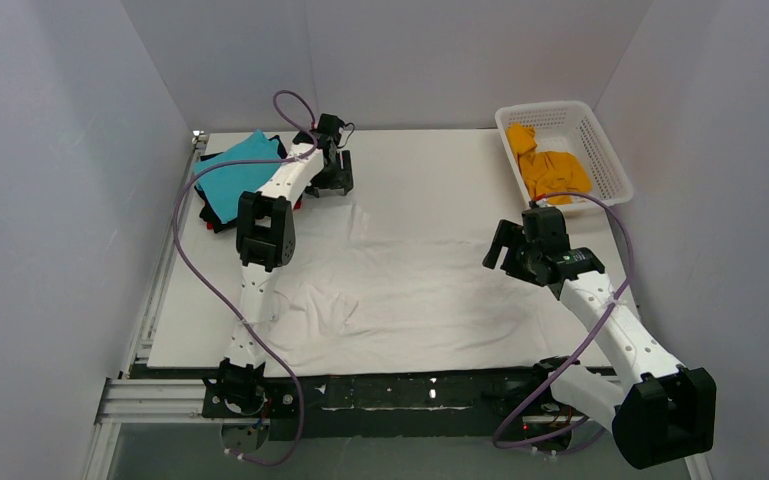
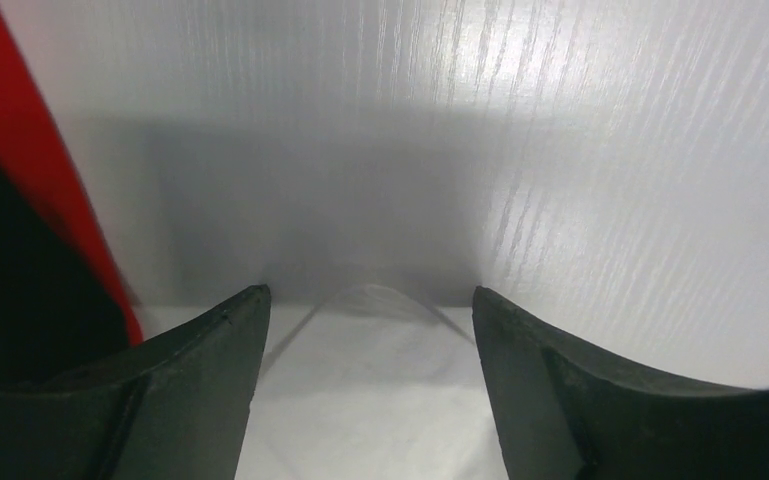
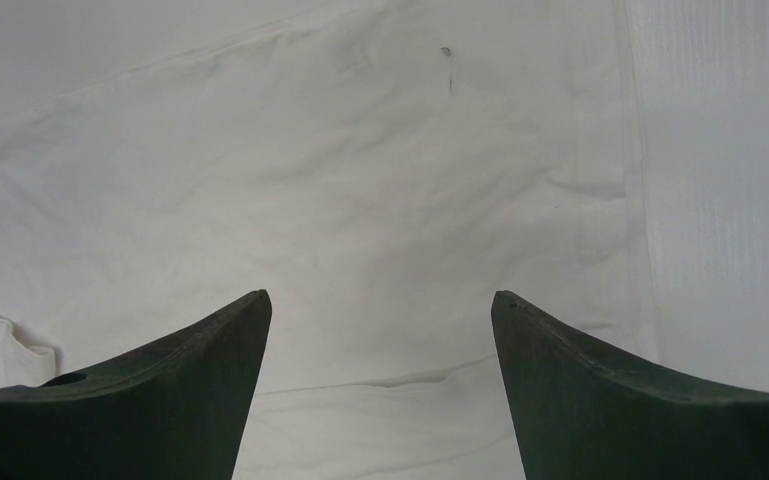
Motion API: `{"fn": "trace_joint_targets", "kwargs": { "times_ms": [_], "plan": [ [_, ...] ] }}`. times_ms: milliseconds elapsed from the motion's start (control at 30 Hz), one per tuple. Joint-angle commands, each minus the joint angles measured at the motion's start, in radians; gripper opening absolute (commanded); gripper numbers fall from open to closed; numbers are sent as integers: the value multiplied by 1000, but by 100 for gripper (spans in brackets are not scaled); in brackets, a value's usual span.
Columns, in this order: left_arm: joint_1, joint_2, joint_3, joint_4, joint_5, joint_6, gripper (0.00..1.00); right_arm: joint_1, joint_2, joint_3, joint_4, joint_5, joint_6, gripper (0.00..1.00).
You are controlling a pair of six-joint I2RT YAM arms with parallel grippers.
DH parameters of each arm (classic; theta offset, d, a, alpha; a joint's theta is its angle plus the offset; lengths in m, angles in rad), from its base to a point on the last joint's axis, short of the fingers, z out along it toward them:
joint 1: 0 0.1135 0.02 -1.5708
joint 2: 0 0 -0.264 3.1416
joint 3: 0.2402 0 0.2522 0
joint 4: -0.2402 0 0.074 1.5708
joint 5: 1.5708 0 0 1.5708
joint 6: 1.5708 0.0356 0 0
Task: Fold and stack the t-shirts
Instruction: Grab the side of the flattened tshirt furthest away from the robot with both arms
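A large white t-shirt (image 1: 410,290) lies spread out and wrinkled over the middle of the table. My left gripper (image 1: 332,180) is open at the far left, low over the shirt's far corner; the left wrist view shows that corner (image 2: 380,400) lying between the open fingers (image 2: 370,295). A teal shirt (image 1: 235,180) tops a stack beside it, with black (image 2: 10,280) and red (image 2: 40,180) shirts beneath. My right gripper (image 1: 505,250) is open and empty above the white shirt's right part (image 3: 310,180). An orange shirt (image 1: 550,170) lies in the basket.
A white lattice basket (image 1: 600,140) stands at the far right corner. Bare white table top (image 1: 430,170) shows behind the shirt. Grey walls close in on three sides. The purple cables loop beside both arms.
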Motion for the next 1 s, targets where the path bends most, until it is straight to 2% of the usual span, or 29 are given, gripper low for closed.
{"fn": "trace_joint_targets", "kwargs": {
  "times_ms": [0,200,333,367,533,667,867,967],
  "plan": [
    [-1,55,12,-104,43,-54,66,-3,-1,5,18,7,-16,89],
    [-24,43,-30,-150,-35,-22,35,-6,10,2,16,48,-25,89],
    [-27,32,-39,-193,-103,19,4,-18,41,39,-14,104,-22,89],
    [-27,30,-35,-200,-113,30,0,-24,50,48,-17,117,-19,89],
    [-27,-11,-28,-223,-127,55,0,-58,162,150,-33,220,46,88],
    [-28,-99,-75,-225,-111,32,0,-62,358,308,-50,307,100,87],
    [-29,-284,-252,-211,-83,-37,0,-59,719,605,-132,377,105,79],
    [-30,-362,-336,-199,-70,-61,0,-44,833,714,-187,424,112,78]
  ]
}}
